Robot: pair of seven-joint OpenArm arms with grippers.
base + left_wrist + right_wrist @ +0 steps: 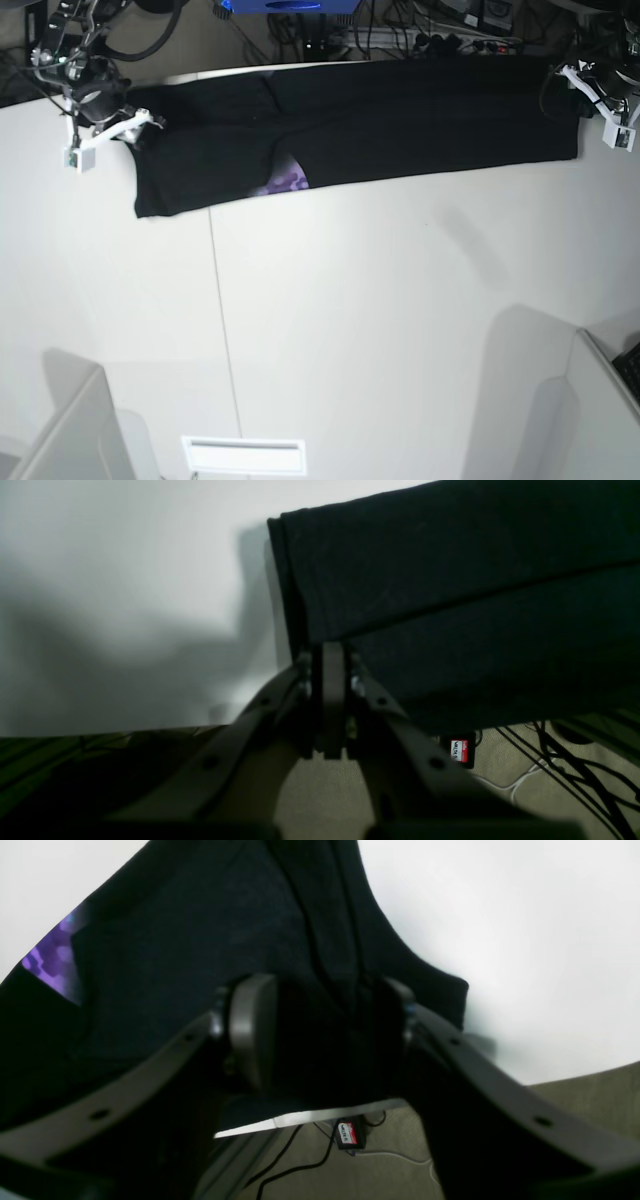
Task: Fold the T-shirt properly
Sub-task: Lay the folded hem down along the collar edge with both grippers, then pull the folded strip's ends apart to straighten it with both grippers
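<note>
The T-shirt stretches between both claws. The left gripper is clenched empty above its corner; the right gripper stands released, cloth between its jaws.

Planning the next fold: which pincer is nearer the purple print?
Right. The right pincer stands open over the T-shirt end where the purple print shows; the left pincer is shut empty above the far end.
</note>
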